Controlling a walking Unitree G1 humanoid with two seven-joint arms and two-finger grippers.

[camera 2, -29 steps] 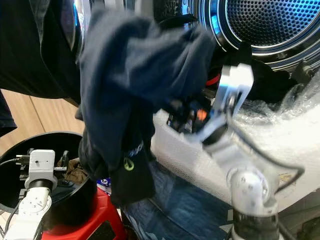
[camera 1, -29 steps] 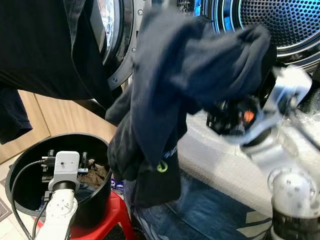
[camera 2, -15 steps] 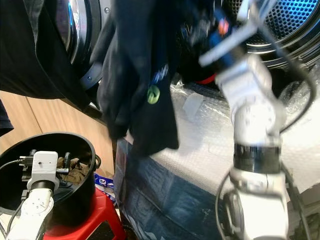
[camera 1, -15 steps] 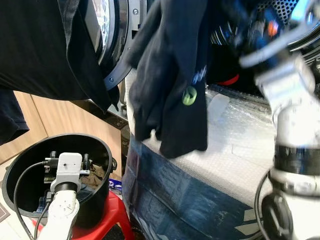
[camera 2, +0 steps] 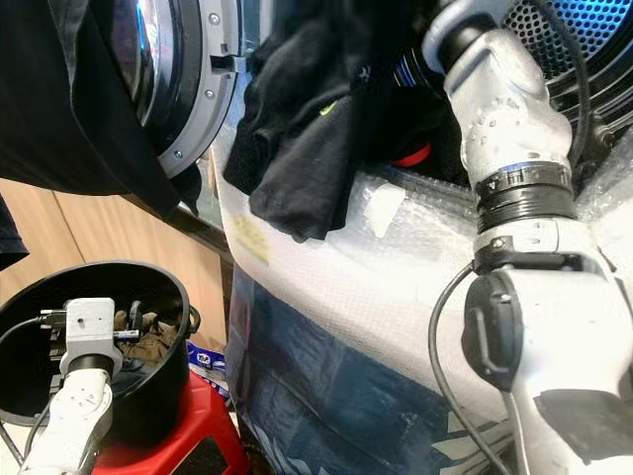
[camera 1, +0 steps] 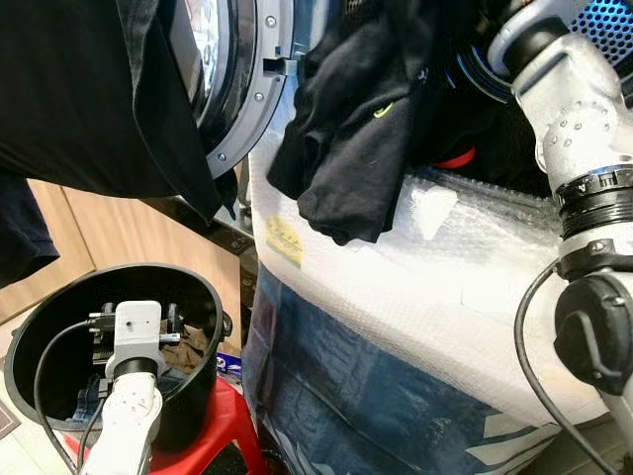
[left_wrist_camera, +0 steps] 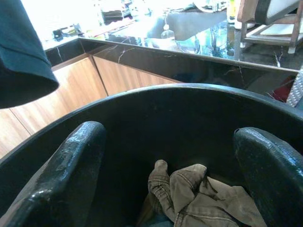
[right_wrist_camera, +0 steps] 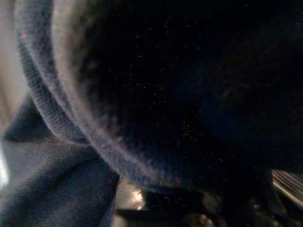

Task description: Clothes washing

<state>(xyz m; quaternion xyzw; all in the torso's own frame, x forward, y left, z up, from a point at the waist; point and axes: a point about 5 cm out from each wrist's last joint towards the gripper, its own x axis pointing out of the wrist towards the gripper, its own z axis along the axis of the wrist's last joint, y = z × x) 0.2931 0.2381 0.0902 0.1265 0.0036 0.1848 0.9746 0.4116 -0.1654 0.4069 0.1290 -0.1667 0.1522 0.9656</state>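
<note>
A garment (camera 1: pixel 361 129) hangs over the washer's mouth (camera 1: pixel 465 109). Left of the washer and lower, a bucket (camera 1: pixel 198 297) sits on a stool (camera 1: pixel 213 435), trousers (left_wrist_camera: pixel 199 198) inside it.

Red stool (camera 1: pixel 213 435) on floor at lower left. Wooden cabinet panels (camera 1: pixel 109 233) behind it, light brown. Bubble wrap sheet (camera 1: pixel 415 297) drapes over appliance front, white and shiny; yellow sticker (camera 1: pixel 284 241) near its left edge. Blue patterned sheet (camera 1: pixel 336 386) hangs below wrap. Blue-and-white packet (camera 1: pixel 230 364) on floor just beside stool. In left wrist view, dark marbled countertop (left_wrist_camera: pixel 199 52) above wooden fronts; chair legs (left_wrist_camera: pixel 265 19) at far corner, bright clutter beyond blurred.
</note>
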